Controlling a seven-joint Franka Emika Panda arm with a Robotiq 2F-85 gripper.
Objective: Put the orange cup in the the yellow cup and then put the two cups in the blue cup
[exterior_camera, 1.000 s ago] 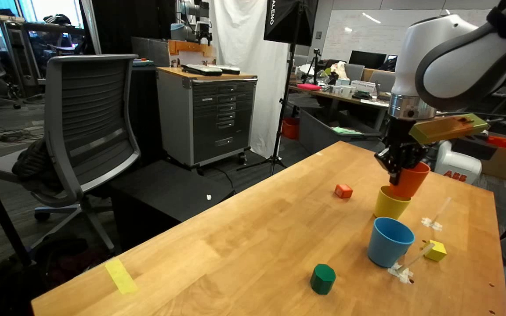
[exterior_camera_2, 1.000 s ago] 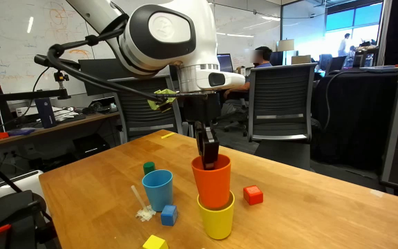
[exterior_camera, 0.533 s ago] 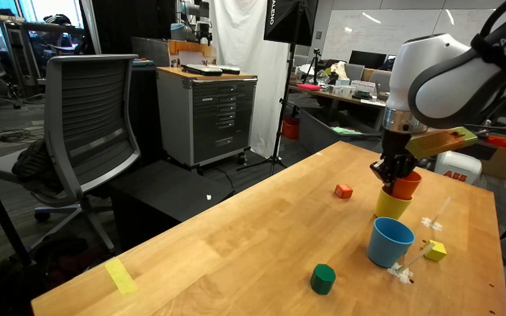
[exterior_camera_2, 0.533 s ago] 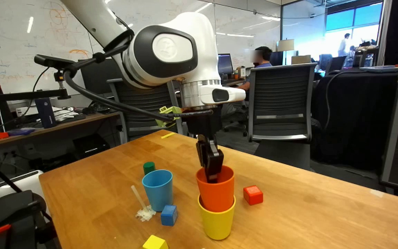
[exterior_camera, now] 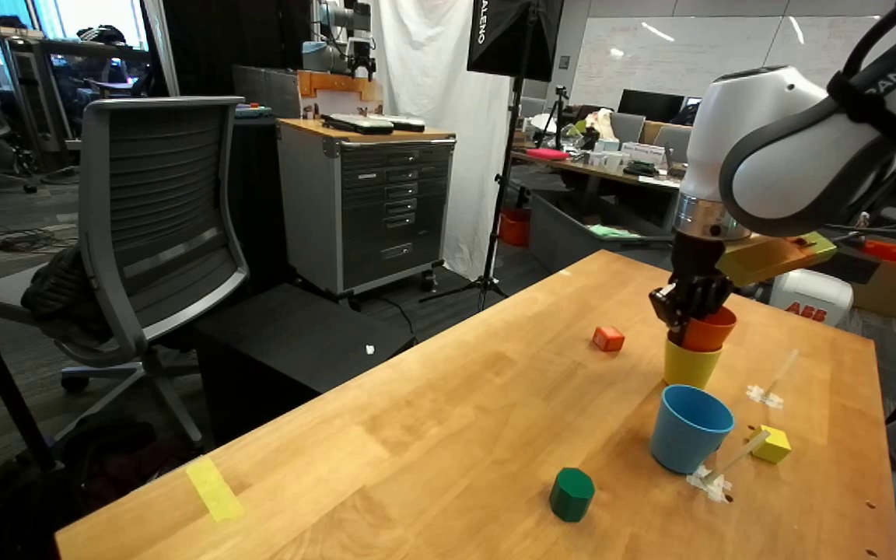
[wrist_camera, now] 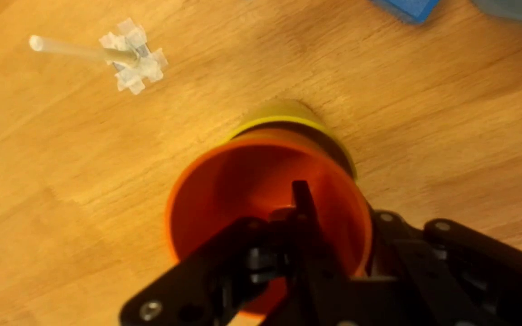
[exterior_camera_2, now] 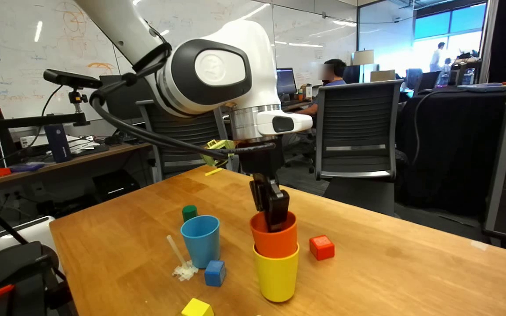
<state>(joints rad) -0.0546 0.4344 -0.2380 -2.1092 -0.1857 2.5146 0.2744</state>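
3 views onto 1 table

The orange cup is showing plain orange-red, its inside looking deeper red. The yellow cup is showing plain yellow, the blue cup light blue. The gripper is looking black, the arm white and dark grey. The table is showing tan with streaked grain. The green block is looking dark, the red block, blue block and yellow block brighter.
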